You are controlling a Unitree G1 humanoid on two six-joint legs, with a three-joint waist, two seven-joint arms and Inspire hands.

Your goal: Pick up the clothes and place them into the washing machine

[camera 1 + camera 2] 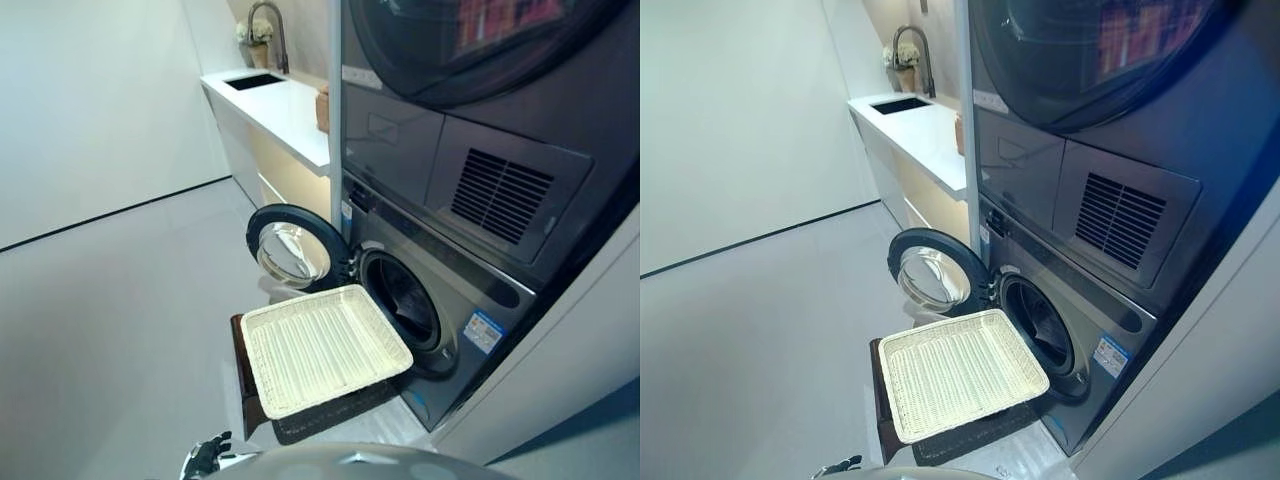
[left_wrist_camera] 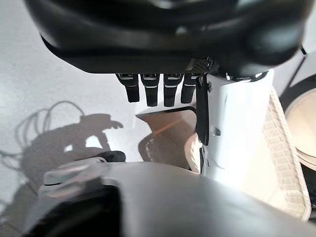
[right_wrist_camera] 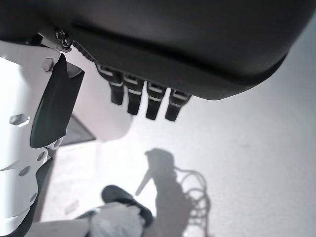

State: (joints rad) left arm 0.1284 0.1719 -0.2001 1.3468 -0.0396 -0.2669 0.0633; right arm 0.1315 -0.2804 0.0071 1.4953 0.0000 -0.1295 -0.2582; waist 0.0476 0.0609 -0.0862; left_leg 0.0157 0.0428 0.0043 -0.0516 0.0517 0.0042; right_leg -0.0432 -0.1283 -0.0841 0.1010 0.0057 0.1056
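Both robot hands, left [image 2: 155,89] and right [image 3: 143,101], hang relaxed, empty, before the washing machine [image 1: 420,300].

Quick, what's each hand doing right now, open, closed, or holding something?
Left hand: open, fingers straight, holding nothing.
Right hand: open, fingers straight, holding nothing.

Woven cream basket [image 1: 322,346], glossy grey washing machine [image 1: 455,290]
Door [image 1: 293,248] glass shiny; counter [image 1: 282,112] smooth white; floor [image 1: 120,320] matt grey

Left hand [image 2: 158,91] and right hand [image 3: 143,101] — fingers straight, relaxed, holding nothing
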